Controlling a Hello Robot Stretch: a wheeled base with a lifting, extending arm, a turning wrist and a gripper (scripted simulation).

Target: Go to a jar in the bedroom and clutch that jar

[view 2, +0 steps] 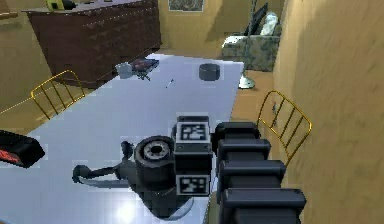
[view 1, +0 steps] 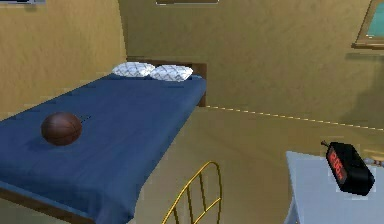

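Jar-like in outline, a small grey vessel stands near the far left corner of the pale table in the arm side view, too small to name for certain, with some dark bits just beside it

In the forward view a blue-covered bed takes the left, with a brown ball near its left edge and two white pillows at its head. A yellow wire chair stands by the bed's near corner. At the right, a black and red clock rests on the table's corner

In the arm side view the clock lies at the table's left edge, with the wire chair beyond that edge. The gripper hangs over the near part of the table, its fingers toward the clock but apart from it. It holds nothing: only bare tabletop lies at its far end. A dark dresser stands past the far edge. A dark round thing sits near the far edge, a white thing at the far right corner. The arm rises from the bottom, and a second yellow chair stands along the right edge
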